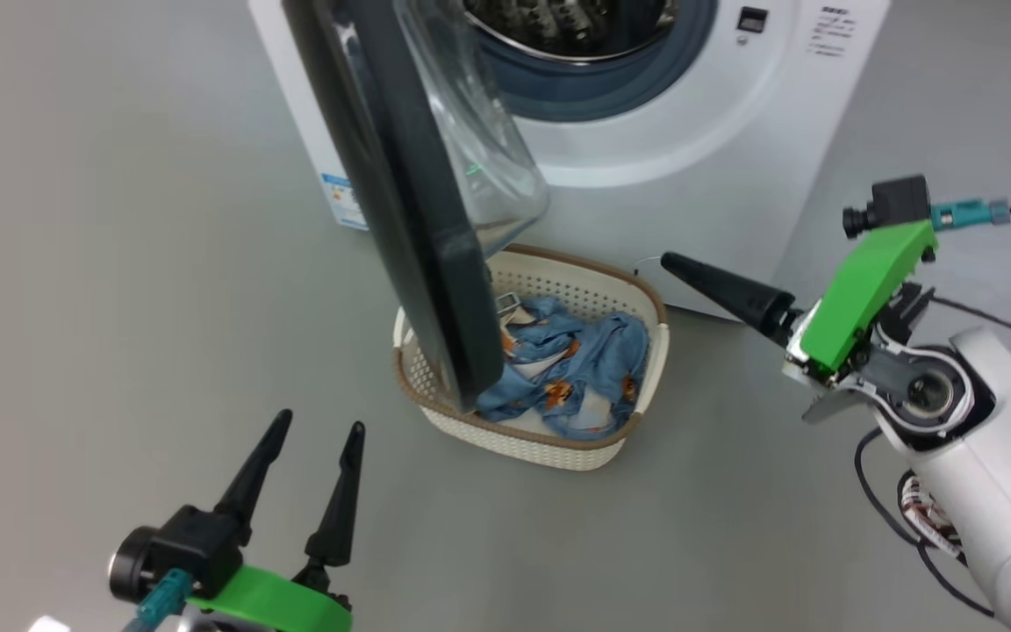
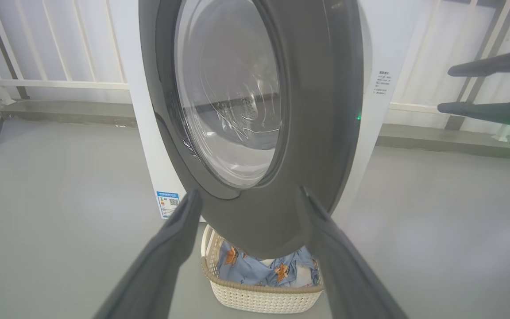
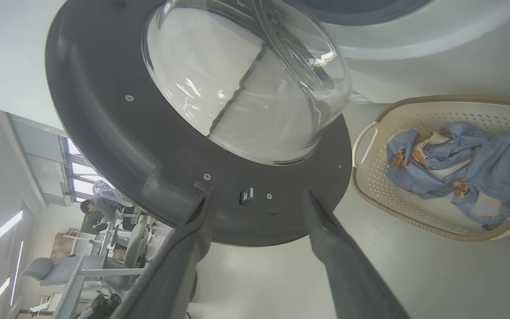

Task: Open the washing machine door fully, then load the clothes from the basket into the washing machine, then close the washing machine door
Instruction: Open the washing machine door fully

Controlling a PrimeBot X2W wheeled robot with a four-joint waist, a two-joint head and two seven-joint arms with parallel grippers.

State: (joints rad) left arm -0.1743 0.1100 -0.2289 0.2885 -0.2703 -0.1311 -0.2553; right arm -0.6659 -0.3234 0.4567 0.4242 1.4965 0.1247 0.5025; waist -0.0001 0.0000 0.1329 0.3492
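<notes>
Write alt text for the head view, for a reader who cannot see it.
The washing machine door hangs open in front of the white washing machine, over the basket holding the clothes. The left gripper and right gripper, both open, point toward it.

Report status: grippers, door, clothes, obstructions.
Left gripper open, right gripper open, both empty. Round glossy black washing machine door partly open. Light blue printed clothes in cream perforated basket. Door edge overhangs basket's left side.

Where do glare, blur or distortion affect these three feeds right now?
Head view: sharp, even light, mild reflections in the clear glass bowl of the round glossy black door. Left wrist view: the left hand's dark fingers blur close up. Right wrist view: wide-angle bending; background windows blown out.
</notes>
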